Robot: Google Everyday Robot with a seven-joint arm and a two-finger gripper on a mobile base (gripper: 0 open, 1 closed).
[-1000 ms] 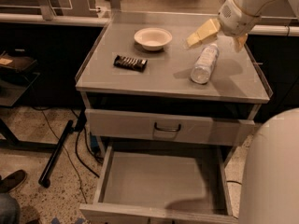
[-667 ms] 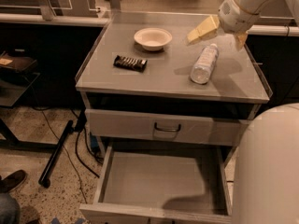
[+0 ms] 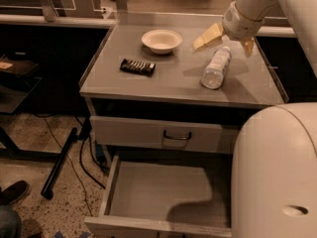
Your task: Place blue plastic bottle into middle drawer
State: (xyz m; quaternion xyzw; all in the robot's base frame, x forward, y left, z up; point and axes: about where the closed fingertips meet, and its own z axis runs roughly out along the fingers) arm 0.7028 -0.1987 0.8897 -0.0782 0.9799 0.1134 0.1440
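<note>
The blue plastic bottle is clear with a pale label and lies on its side on the right part of the cabinet top. My gripper hangs open just above the bottle's far end, with one yellowish finger to its left and the other to its right. It holds nothing. The middle drawer is pulled open below, with a bare grey floor, and its right part is hidden behind my white body.
A white bowl and a dark snack bar sit on the left half of the top. A shut drawer with a dark handle is above the open one. My body fills the lower right. Cables and a stand leg lie on the floor at left.
The gripper stays open over the bottle with only a slight shift. The bottle has not moved. My white body covers more of the lower right.
</note>
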